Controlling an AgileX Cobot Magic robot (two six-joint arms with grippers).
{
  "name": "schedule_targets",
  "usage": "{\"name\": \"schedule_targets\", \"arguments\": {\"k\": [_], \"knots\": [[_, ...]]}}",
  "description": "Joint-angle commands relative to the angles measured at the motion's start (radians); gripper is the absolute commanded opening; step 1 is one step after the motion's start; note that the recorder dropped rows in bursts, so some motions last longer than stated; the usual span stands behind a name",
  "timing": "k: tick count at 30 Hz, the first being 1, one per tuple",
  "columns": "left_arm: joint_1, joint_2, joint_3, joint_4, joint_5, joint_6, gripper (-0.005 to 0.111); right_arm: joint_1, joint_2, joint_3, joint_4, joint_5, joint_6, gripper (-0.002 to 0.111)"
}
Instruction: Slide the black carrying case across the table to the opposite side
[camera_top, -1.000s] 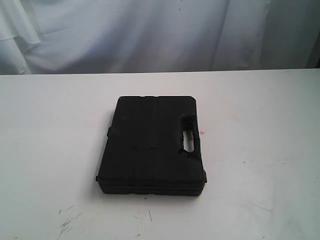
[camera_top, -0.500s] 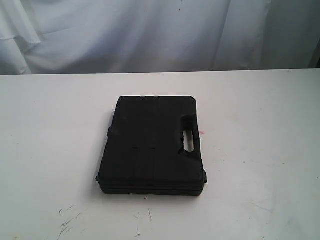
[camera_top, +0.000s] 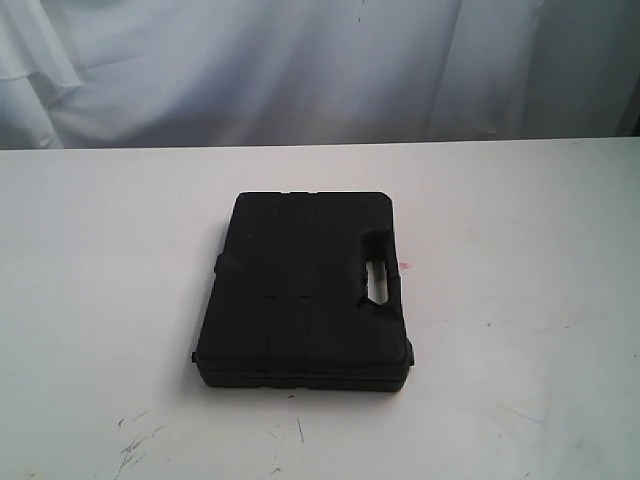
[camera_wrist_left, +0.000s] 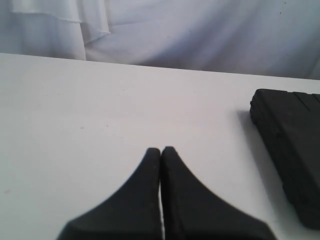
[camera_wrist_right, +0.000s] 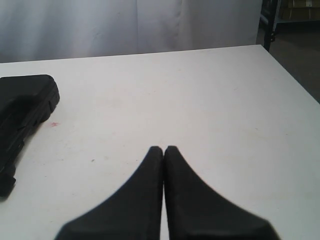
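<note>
Nearest of all, the left end effector (camera_wrist_left: 160, 150) is clenched tight with nothing in it, and it hangs over a bare part of the big white flat bench (camera_top: 100, 250). The right end effector (camera_wrist_right: 163, 149) is clenched and holds nothing too. Neither one touches anything, and neither shows in the exterior view. On the near edge of the bench are some thin dark scuff marks (camera_top: 130, 440). A little farther in lies the flat, hard black carrying case (camera_top: 305, 290). It rests flat and closed, about in the middle of the bench from left to right. Its handle hole (camera_top: 378, 283) is on its right side, and a tiny pink spot (camera_top: 404, 265) sits on the bench just beside that side. Farther back the bench is bare, and behind its far edge hangs a white cloth (camera_top: 300, 70). I think the sliding has not started, because both end effectors are well apart from the case. To do it well, one end effector should come down low next to a side wall of the case. The closed tips look good for pushing, so there is no need to open them. It should touch the wall near its middle, or the case may spin round. Then it should push slowly and in a straight line, keeping the case flat on the bench. It should stop before the edge, so the case does not fall off.
</note>
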Motion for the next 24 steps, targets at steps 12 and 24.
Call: {"name": "schedule_targets", "arguments": {"k": [12, 24], "knots": [[0.002, -0.042, 0.005, -0.004, -0.008, 0.009, 0.0, -0.004, -0.006, 0.003, 0.007, -0.012, -0.003, 0.0], [0.002, -0.042, 0.005, -0.004, -0.007, 0.007, 0.0, -0.004, -0.006, 0.003, 0.007, -0.012, -0.003, 0.0]]}}
